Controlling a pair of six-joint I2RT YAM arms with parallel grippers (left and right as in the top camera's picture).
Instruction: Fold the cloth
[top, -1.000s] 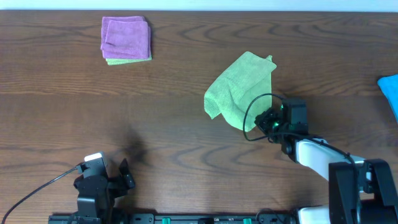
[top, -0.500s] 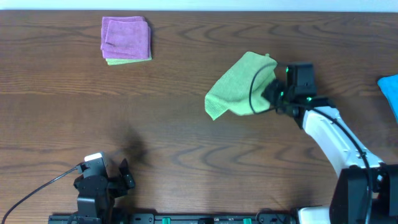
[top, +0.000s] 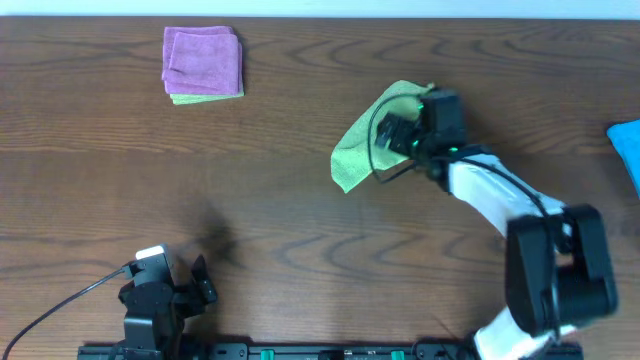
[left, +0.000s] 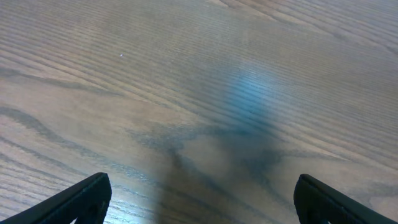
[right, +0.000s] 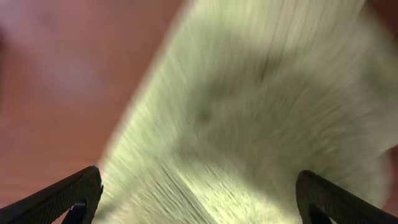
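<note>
The green cloth (top: 354, 152) lies crumpled right of the table's middle, partly doubled over itself. My right gripper (top: 397, 134) hovers over its right part and hides that side from above. In the right wrist view the cloth (right: 249, 93) fills much of the frame, blurred, and the right gripper (right: 199, 202) is open, its fingers wide apart on either side with nothing pinched. My left gripper (top: 178, 288) rests at the front left edge, far from the cloth. It stands open (left: 199, 202) over bare wood.
A folded purple cloth on a folded green one (top: 203, 65) sits at the back left. A blue cloth (top: 627, 145) pokes in at the right edge. The tabletop (top: 250, 200) is dark wood.
My right gripper swept from the cloth's lower right up and leftward, dragging that edge over the cloth, then opened and let go. The left arm stayed still.
</note>
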